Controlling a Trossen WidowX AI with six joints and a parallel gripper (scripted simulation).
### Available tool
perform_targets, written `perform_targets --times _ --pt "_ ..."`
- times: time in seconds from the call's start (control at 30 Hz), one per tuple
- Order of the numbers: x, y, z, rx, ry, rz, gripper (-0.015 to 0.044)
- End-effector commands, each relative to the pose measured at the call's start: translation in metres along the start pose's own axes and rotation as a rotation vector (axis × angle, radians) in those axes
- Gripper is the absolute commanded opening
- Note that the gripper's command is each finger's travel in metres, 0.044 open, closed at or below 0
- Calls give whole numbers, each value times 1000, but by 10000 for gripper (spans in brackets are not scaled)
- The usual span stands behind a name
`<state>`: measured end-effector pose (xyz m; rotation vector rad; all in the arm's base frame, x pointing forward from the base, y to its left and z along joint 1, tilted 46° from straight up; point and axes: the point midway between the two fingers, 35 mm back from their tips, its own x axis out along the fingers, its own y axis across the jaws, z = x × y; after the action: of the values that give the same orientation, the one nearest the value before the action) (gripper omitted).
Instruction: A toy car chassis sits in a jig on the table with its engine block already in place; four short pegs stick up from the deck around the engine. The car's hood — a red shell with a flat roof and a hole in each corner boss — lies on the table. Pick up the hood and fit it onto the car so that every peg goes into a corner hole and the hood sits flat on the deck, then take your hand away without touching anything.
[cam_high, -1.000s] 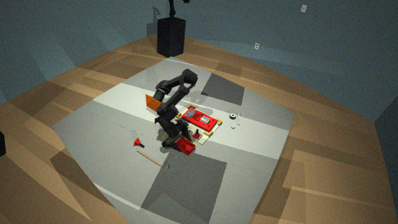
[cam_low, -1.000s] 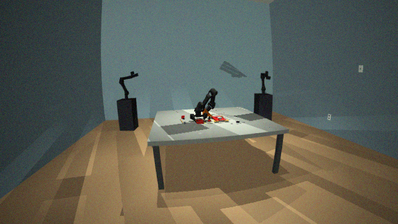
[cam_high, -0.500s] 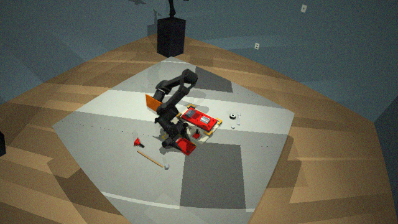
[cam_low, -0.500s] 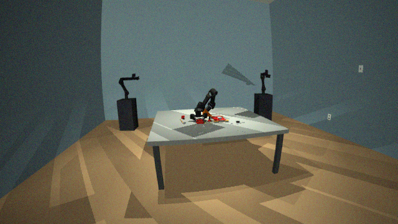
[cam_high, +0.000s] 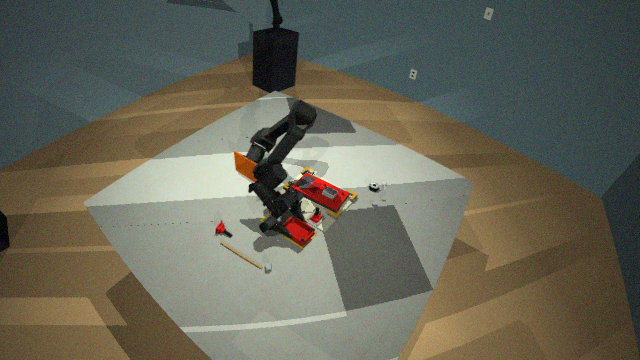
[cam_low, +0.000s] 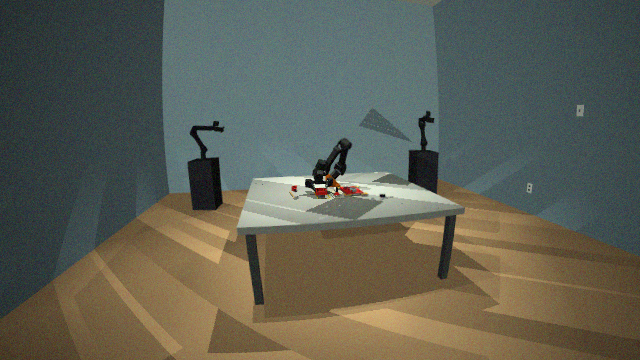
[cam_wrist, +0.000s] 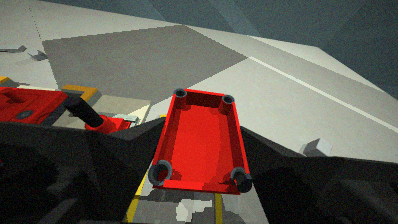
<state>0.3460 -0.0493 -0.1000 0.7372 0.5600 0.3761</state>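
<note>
The hood (cam_high: 300, 231) (cam_low: 321, 192) (cam_wrist: 197, 140) is a red shell. In the wrist view its hollow side and round corner bosses show. My gripper (cam_high: 295, 224) (cam_wrist: 202, 125) is shut on the hood, one finger along each long side. The hood is over a yellow-edged place on the table; I cannot tell whether it touches it. The chassis (cam_high: 312, 188) (cam_low: 352, 190) (cam_wrist: 42, 103) is a red plate in a jig with yellow corners (cam_high: 307, 171) (cam_wrist: 82, 92), beside the gripper. The grey engine block (cam_high: 330, 192) is on its deck. The four pegs are too small to make out.
A red part with a black stem (cam_high: 316, 217) (cam_wrist: 107, 124) stands between hood and chassis. Another red and black part (cam_high: 221, 229), a thin orange stick (cam_high: 241, 255) and a small grey block (cam_high: 268, 268) (cam_wrist: 318, 147) lie on the other side. A black and white round part (cam_high: 374, 187) lies beyond the jig.
</note>
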Motion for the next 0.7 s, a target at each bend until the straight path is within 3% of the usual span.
perform_targets --times 0.0,0.67 --pt "-7 0 14 -11 -9 1 0" --pt "-26 2 40 -15 -13 3 0"
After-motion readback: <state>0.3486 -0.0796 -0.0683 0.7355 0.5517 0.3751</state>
